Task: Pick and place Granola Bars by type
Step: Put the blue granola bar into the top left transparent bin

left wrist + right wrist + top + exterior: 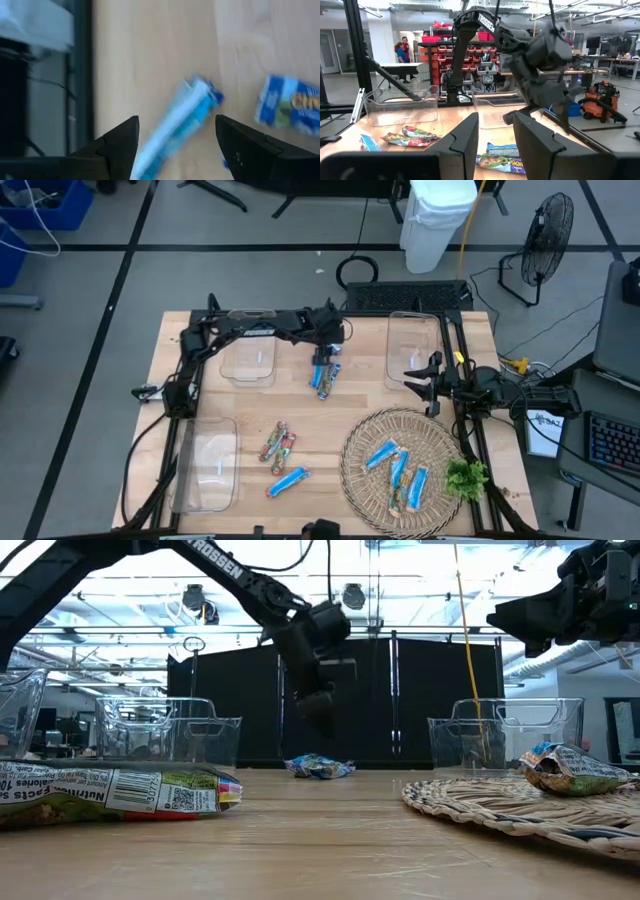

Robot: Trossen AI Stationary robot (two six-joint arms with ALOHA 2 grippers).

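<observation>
The left gripper (pixel 322 358) is held at upper centre of the high view, jaws spread over a blue bar (pixel 175 125) in the small pile (pixel 325 376) below it. The right gripper (pixel 418 376) is parked at right, jaws parted, empty. Blue bars (pixel 398 467) are seen on the wicker mat (pixel 362 480) at lower right, multicoloured bars (pixel 277 442) at lower centre.

three clear bins (pixel 250 358), roughly nine bars (pixel 287 481)

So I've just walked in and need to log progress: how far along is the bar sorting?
Barely begun. All three clear bins look empty. The left gripper hovers open over blue bars mid-table; the right gripper waits by the far-right bin. Bars still lie on the woven mat and near the front bin.
</observation>
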